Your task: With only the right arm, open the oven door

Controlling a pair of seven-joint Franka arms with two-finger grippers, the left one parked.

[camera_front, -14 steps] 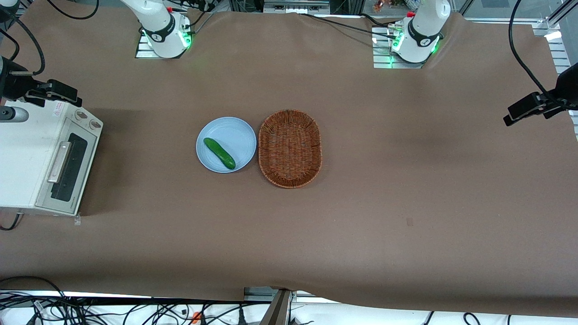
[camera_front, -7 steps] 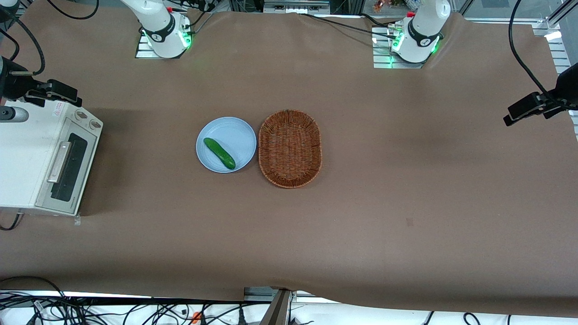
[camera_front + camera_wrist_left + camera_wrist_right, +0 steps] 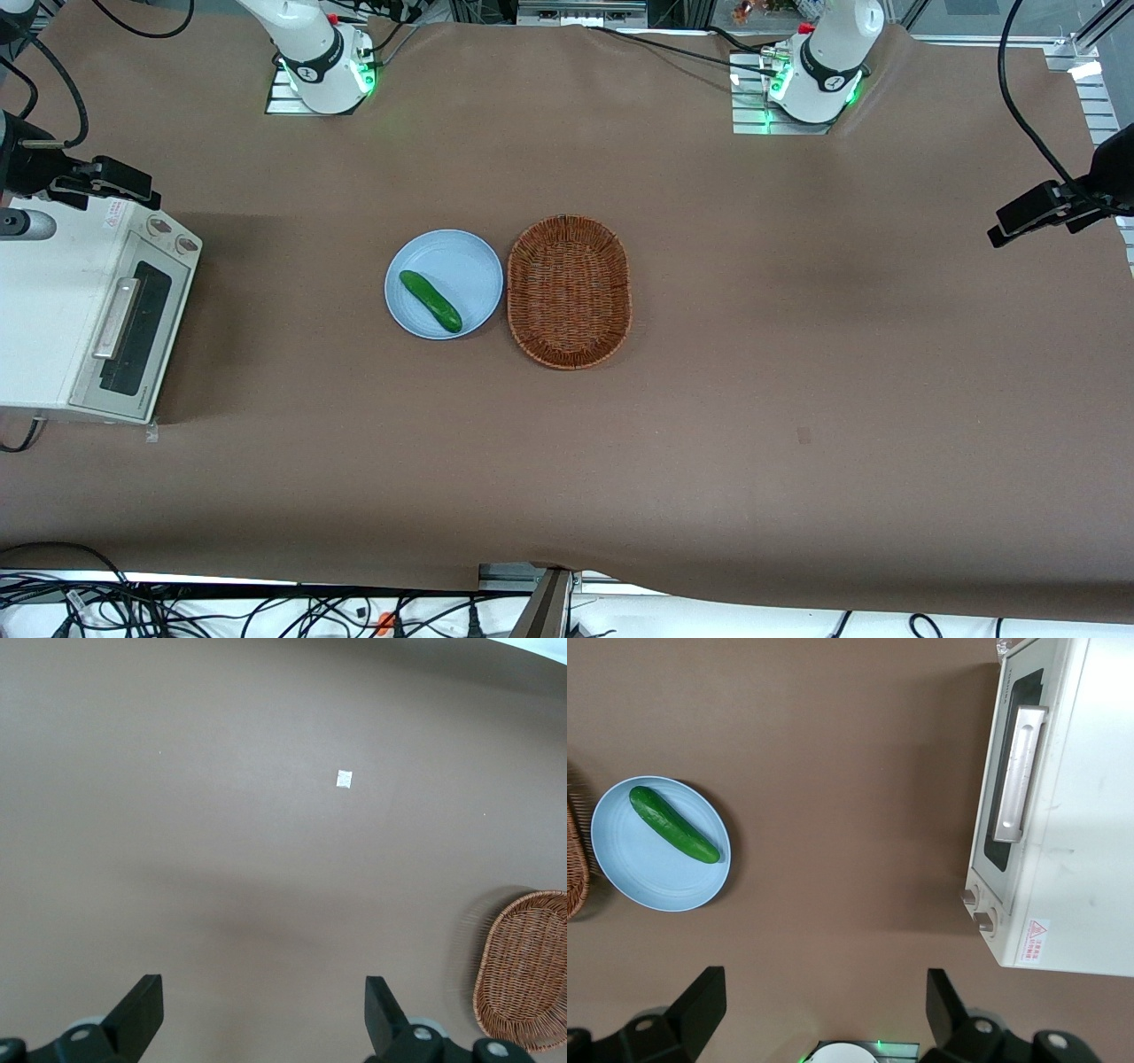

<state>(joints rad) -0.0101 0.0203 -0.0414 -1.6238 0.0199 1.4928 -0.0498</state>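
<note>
The cream-white toaster oven [image 3: 53, 292] stands at the working arm's end of the table. Its oven door [image 3: 133, 330] is shut, with a dark glass window and a silver bar handle [image 3: 117, 317]. The door [image 3: 1003, 797] and handle [image 3: 1021, 771] also show in the right wrist view. The right arm's black gripper [image 3: 40, 173] hangs high above the oven's end that is farther from the front camera, near the two knobs [image 3: 173, 235]. In the right wrist view the gripper [image 3: 819, 983] is open and empty, well clear of the door.
A light blue plate [image 3: 461, 257] with a green cucumber [image 3: 431, 301] lies mid-table, beside a brown wicker basket [image 3: 569, 291]. Both also show in the right wrist view, the plate [image 3: 629, 877] and the cucumber [image 3: 673, 824]. The brown cloth covers the table.
</note>
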